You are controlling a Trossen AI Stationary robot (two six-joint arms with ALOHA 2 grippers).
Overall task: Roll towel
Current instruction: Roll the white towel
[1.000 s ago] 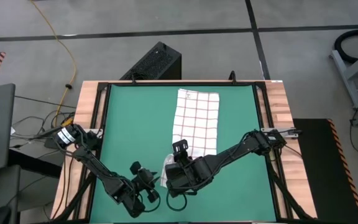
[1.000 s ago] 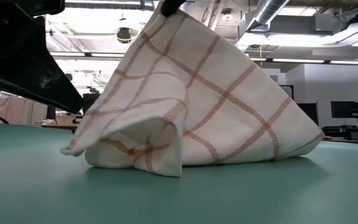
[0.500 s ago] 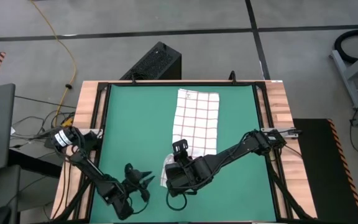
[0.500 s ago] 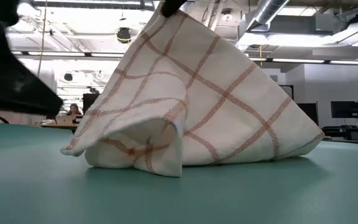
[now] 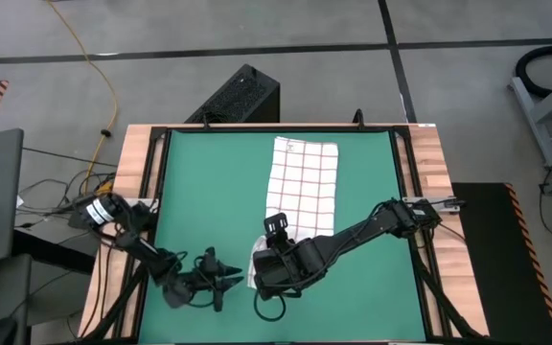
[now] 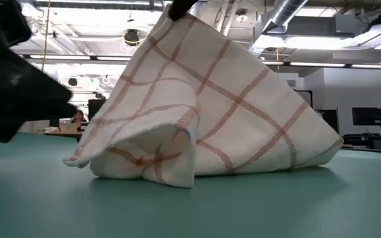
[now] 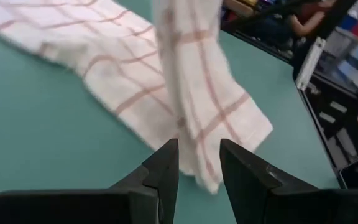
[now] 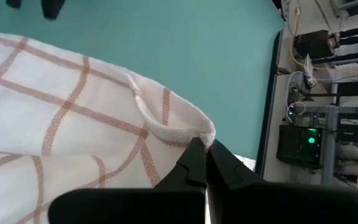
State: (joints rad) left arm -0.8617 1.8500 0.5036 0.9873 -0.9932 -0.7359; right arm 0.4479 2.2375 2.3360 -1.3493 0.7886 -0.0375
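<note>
The towel [image 5: 303, 182], white with red-brown grid lines, lies lengthwise on the green mat [image 5: 204, 192], its far end flat. Its near end is raised into a tent [image 6: 210, 106] under my right gripper [image 5: 261, 257], which is shut on it. The lowest folded corner [image 6: 144, 165] rests on the mat. My left gripper [image 5: 236, 280] is low near the mat's near left and points level at that raised end. Its fingers [image 7: 166, 165] are open with the towel's corner [image 7: 229, 134] just ahead. I see no touch. My right gripper pinches a folded edge of the towel [image 8: 188, 134] near its near end between its two fingertips, slanting down from above. That spot is the peak [image 6: 177, 16] of the tent. The cloth falls away from it on both sides, and its lower folds lie on the mat.
Bare green mat [image 5: 199, 172] lies left of the towel and along the near edge. Black frame rails [image 5: 156, 182] and wooden borders [image 5: 425, 163] ring the mat. A black box [image 5: 240, 96] stands on the floor beyond the far edge.
My left gripper has drawn back toward the table's left edge and stayed at about the same height, tipping from a downward slant to nearly level, pointed at the towel. The right gripper and the towel have kept still.
</note>
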